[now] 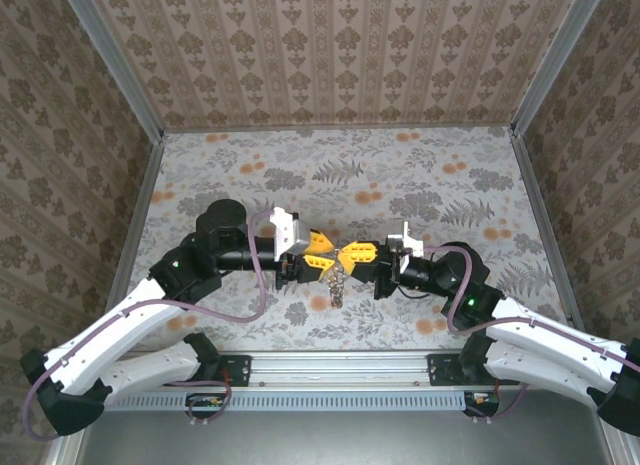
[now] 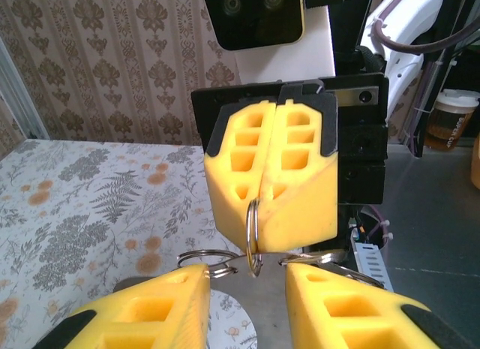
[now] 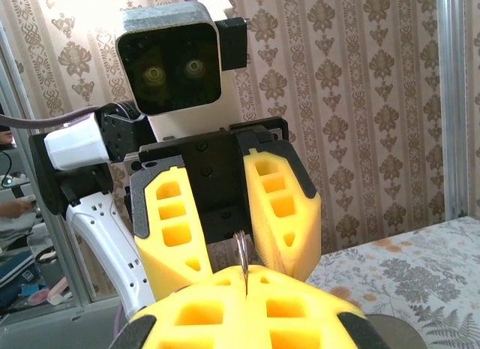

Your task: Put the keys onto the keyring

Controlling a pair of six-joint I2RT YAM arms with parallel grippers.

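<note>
My right gripper [image 3: 245, 278] is shut on the keyring [image 3: 241, 255], a thin silvery metal ring that stands edge-on out of its tips. In the left wrist view the same keyring [image 2: 254, 236] hangs from the right gripper's closed yellow fingers [image 2: 300, 176]. It reaches down into the gap of my left gripper [image 2: 247, 278], which is open, its pads clear of the ring on both sides. Both grippers meet tip to tip over the table's middle, left gripper [image 1: 322, 255] and right gripper [image 1: 352, 253]. The keys [image 1: 337, 285] dangle as a pale metal cluster just below them.
Further metal loops [image 2: 206, 260] and a flat silvery piece [image 2: 322, 257] lie level with the left fingertips. The floral table [image 1: 430, 175] is walled by patterned panels on three sides. A metal rail [image 1: 340, 363] runs along the near edge between the arm bases.
</note>
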